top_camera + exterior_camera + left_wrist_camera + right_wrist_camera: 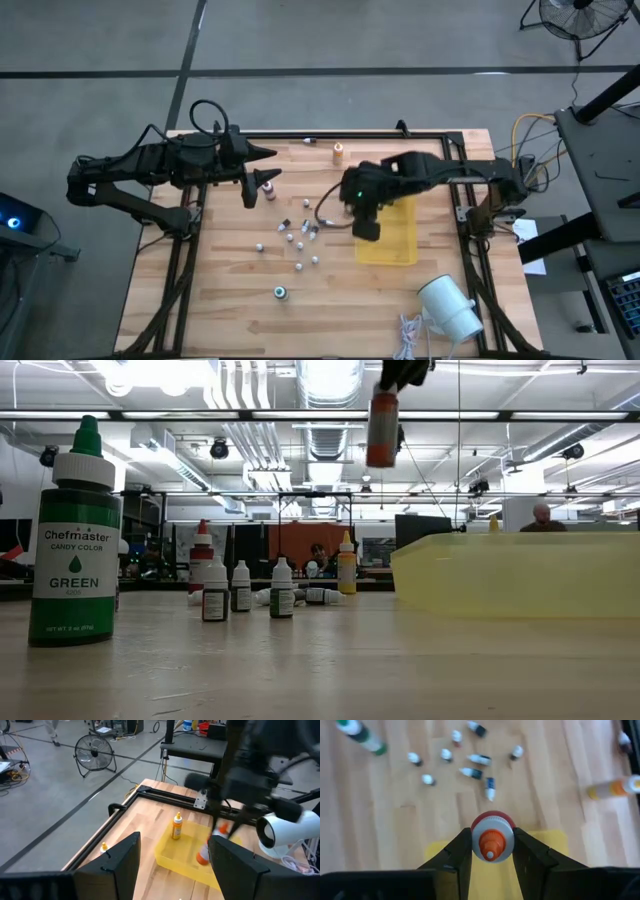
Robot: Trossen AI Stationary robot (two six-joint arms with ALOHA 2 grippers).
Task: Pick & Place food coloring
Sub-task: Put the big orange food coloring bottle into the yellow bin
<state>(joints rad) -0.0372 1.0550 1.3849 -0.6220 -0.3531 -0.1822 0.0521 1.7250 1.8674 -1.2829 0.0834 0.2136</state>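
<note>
Wooden counter (200,300): yellow tray (395,245) as reference.
Right gripper (491,851) holds an orange-capped bottle (491,841) between its jaws above the tray's edge; left gripper (262,177), jaws wide, waits well apart; small vials (298,240) lie scattered beside the tray.

Green-topped bottle (75,535) near left, small vials (243,588) behind, orange bottle (382,428) aloft above yellow tray (515,575).
</note>
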